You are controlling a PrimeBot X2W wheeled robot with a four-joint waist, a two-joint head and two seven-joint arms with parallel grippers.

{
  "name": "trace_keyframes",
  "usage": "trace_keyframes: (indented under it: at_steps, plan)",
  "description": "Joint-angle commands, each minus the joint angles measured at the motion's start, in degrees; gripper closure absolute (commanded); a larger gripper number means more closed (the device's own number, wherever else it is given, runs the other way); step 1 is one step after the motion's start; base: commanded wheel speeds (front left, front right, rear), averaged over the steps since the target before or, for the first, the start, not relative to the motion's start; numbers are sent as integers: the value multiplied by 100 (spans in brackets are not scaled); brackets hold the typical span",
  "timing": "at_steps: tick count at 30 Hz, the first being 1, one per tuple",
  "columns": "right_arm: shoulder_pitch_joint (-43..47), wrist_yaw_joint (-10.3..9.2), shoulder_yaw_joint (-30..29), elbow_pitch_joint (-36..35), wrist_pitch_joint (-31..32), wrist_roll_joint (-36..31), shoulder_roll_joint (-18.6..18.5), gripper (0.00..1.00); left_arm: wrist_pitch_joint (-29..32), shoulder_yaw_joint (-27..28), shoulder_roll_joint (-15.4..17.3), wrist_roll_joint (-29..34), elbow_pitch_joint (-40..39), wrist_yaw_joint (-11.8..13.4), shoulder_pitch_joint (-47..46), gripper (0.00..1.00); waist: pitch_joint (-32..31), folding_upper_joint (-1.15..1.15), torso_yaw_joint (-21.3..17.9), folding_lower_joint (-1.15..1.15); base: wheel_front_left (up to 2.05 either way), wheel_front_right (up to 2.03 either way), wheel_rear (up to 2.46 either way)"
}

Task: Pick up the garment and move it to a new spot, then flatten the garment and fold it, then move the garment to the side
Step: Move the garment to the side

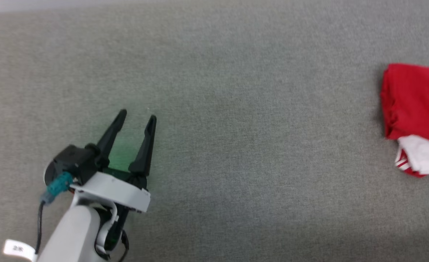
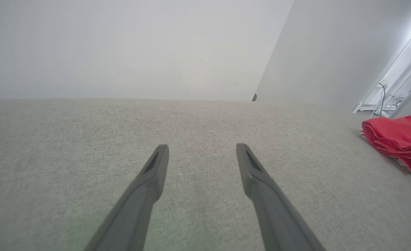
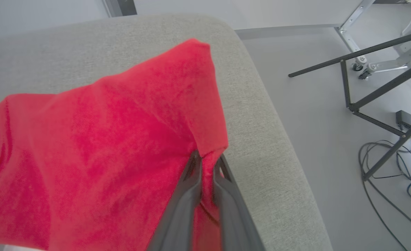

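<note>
The garment (image 1: 416,109), a red jersey with a white sleeve end and striped trim, lies folded at the right edge of the head view on the grey fabric surface (image 1: 236,127). In the left wrist view the garment (image 2: 398,139) sits far to the right. My left gripper (image 1: 138,118) hovers open over bare fabric at the lower left, far from the cloth; its fingers (image 2: 156,167) are spread with nothing between them. My right gripper (image 3: 207,160) is shut on an edge of the garment (image 3: 104,139), near the surface's rounded right side.
The grey surface's rounded edge (image 3: 278,146) drops to a pale floor, where a dark metal frame (image 3: 372,87) and loose cables (image 3: 393,167) lie. A pale wall (image 2: 139,45) rises behind the surface.
</note>
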Motion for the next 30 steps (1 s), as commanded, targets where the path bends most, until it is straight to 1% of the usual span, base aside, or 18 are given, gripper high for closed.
trace_keyframes:
  at_steps: [1, 5, 9, 11, 16, 18, 19, 20, 25, 30]
  plan:
    - [-179, -7, 8, 136, -111, -135, -18, 100, 46, 2, 54, 51, -96, 27, -106, 0, 200, 0, -134, 0, 0, 0, 0]
    - [-606, -8, 152, 576, -357, -561, -88, 100, 209, -58, 156, 128, -381, 41, -219, 0, 362, 0, -166, 0, 0, 0, 0]
    - [-927, -8, 286, 1052, -617, -962, -39, 100, 343, -77, 231, 164, -641, 87, -283, 0, 466, 0, -171, 0, 0, 0, 0]
    - [-1044, -8, 340, 1293, -725, -978, 76, 100, 389, -87, 253, 180, -739, 103, -280, 0, 486, 0, -164, 0, 0, 0, 0]
    - [-1268, -8, 451, 1702, -1065, -987, 163, 100, 445, -87, 287, 179, -851, 149, -244, 0, 475, 0, -152, 0, 0, 0, 0]
    - [-1313, -8, 516, 1821, -1190, -1061, 142, 53, 421, -79, 281, 157, -849, 174, -235, 0, 424, 0, -139, 0, 0, 0, 0]
    - [-1328, -8, 536, 1880, -1252, -1062, 132, 10, 395, -82, 263, 140, -832, 179, -227, 0, 377, 0, -121, 0, 0, 0, 0]
    - [-1341, -8, 559, 1921, -1303, -1053, 125, 0, 376, -88, 246, 128, -812, 179, -217, 0, 321, 0, -101, 0, 0, 0, 0]
    - [-1347, -8, 776, 1983, -1506, -1082, 19, 0, 158, -51, 178, 85, -615, 234, -95, 0, -85, 0, 31, 0, 0, 0, 0]
    - [-1280, -8, 1105, 1755, -1648, -1042, 37, 0, -65, 25, 109, 43, -435, 305, 91, 0, -540, 0, 241, 0, 0, 0, 0]
